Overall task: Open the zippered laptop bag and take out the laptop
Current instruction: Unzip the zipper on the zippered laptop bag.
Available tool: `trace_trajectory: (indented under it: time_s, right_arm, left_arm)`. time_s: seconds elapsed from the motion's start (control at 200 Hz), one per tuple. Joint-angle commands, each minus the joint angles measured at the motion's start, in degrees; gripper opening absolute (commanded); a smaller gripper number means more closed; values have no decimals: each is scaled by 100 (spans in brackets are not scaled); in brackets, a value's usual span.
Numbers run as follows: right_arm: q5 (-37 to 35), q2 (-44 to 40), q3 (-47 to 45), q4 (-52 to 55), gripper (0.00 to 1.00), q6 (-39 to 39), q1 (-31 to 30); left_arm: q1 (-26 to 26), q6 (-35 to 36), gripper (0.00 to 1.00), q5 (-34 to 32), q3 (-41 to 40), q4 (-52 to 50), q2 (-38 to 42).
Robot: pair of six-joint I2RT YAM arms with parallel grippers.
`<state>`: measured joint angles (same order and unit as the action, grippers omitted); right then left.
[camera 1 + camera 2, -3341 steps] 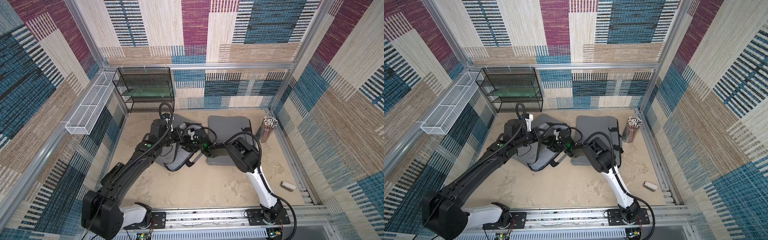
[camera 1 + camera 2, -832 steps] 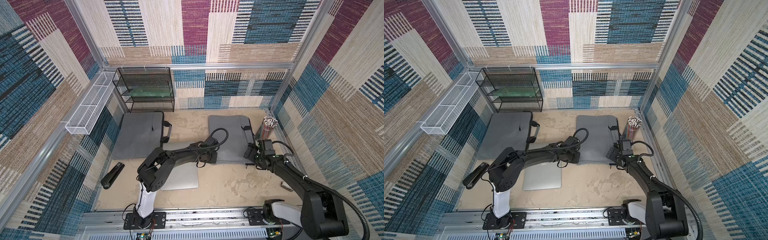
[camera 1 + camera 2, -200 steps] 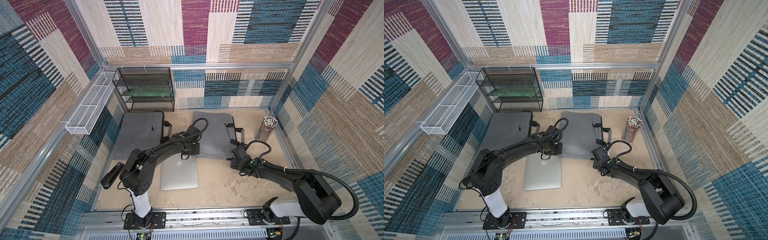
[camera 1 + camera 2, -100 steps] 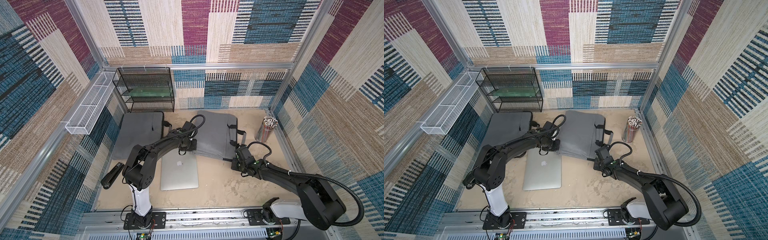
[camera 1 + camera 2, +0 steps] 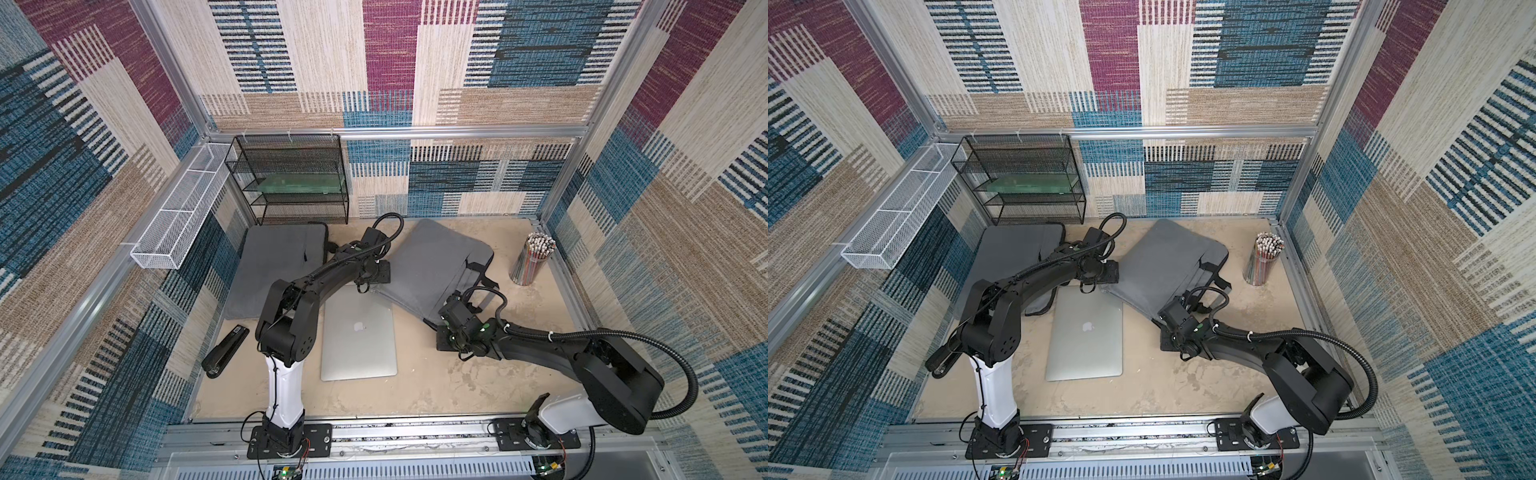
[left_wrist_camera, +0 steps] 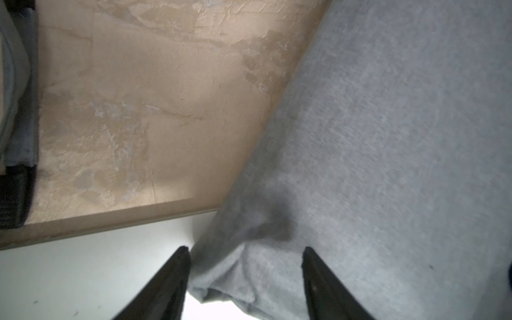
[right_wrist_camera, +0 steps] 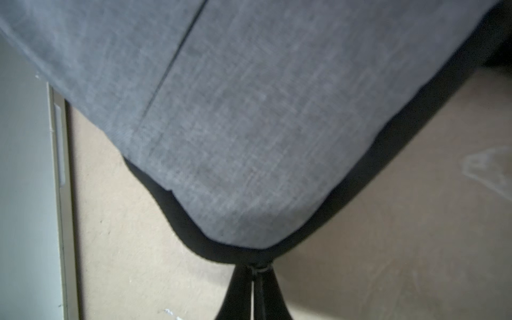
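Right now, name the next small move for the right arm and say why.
Probably keep the right gripper shut and draw the grey bag's corner a little further left. The laptop already lies outside it; the left gripper stands open around one corner of it, so only the right gripper's shut pinch on the black edge holds it.

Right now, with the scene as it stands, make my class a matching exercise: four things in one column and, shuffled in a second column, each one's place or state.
Column 1
1 laptop
2 stapler
3 left gripper
4 right gripper

Column 2
A shut on a corner of the grey bag
B lying flat on the table, outside any bag
C open, a fold of that bag between its fingers
D at the table's left edge

Pairs: 1-B, 2-D, 3-C, 4-A
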<state>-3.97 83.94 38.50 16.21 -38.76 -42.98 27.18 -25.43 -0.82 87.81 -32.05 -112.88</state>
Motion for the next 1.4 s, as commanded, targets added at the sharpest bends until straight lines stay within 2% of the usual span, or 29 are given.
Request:
trace_trajectory:
  time_s: [0.0, 0.1, 0.22, 0.326, 0.401, 0.611, 1.122, 1.242, 1.397]
  right_arm:
    - [224, 87, 138, -72, 0, 43, -96]
    - [269, 121, 134, -208, 0, 105, -140]
    - [270, 125, 97, -291, 0, 162, -149]
    - [287, 105, 56, -379, 0, 202, -158]
    - [285, 113, 64, -423, 0, 211, -171]
    - [271, 65, 117, -483, 0, 238, -280]
    - [255, -124, 333, -401, 0, 293, -273]
    - [358, -124, 351, -390, 0, 324, -203]
    - [510, -150, 369, -383, 0, 360, -99]
  left_arm:
    - [-11, -384, 78, 115, -252, -30, 294]
    - [14, -734, 79, 475, -767, 122, 741]
    - [131, -1491, 82, 1132, -1776, 1007, 1425]
    - [310, -2158, 88, 1385, -2498, 1767, 1785]
    - [454, -2419, 92, 1437, -2726, 2057, 1849]
    - [835, -2873, 92, 1599, -2902, 2668, 1537]
    - [1281, -3012, 66, 2004, -2576, 2924, 812]
    - [1303, -3004, 55, 2042, -2581, 2942, 776]
    - [1310, -2994, 31, 2024, -2585, 2999, 776]
